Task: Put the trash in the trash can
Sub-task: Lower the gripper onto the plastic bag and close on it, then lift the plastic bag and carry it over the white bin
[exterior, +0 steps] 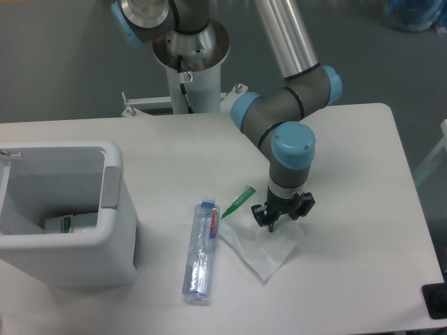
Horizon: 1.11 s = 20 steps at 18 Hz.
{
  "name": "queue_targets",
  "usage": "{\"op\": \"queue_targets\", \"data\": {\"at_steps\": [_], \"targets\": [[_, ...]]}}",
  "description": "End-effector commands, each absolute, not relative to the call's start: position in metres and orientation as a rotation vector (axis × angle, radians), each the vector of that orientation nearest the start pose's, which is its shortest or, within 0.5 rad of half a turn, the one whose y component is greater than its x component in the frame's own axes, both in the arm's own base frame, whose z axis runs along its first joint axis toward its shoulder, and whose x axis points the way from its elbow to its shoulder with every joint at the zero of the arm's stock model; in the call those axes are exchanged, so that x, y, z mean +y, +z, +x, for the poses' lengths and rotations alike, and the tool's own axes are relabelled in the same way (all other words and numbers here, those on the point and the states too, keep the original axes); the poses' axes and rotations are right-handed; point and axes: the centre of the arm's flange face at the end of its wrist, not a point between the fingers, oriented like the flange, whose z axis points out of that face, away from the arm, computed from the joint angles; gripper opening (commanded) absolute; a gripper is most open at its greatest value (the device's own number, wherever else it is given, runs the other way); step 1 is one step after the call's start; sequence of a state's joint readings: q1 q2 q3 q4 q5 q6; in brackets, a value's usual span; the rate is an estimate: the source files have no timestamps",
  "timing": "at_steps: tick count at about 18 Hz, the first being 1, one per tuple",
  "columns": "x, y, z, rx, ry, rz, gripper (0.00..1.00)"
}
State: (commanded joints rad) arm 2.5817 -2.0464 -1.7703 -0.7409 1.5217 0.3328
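Two pieces of trash lie on the white table [349, 139]: a crumpled clear plastic wrapper [260, 244] with a green-white strip [238, 202] poking up toward the left, and a flattened clear bottle [200, 251] with a blue cap and red-lettered label, lying lengthwise just left of the wrapper. At the left edge stands the white trash can [112, 209], well apart from both, with a white-and-green item [70, 222] already at its bottom. Pointing straight down, the gripper [281, 213] sits on the wrapper's upper edge – its fingers look close together, but whether they actually pinch the plastic I cannot tell – the film is too clear to judge
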Motion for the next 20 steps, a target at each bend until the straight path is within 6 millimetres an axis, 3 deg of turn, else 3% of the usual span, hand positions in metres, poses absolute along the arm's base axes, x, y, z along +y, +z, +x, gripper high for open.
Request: {"op": "queue_targets", "data": {"at_steps": [3,6,10,15,17,20], "targets": [[0.445,0.219,-0.447,-0.986,0.096,-2.81,0.1],[0.444,0.232,-0.45,-0.984,0.11,-2.787,0.1],[0.443,0.268,-0.461,-0.961,0.166,-2.74,0.09],[0.445,0.331,-0.466,-0.924,0.249,-2.645,0.05],[0.438,0.375,-0.471,-0.895,0.224,-2.542,0.05],[0.435,0.424,-0.465,-0.842,0.176,-2.426,0.05]]}}
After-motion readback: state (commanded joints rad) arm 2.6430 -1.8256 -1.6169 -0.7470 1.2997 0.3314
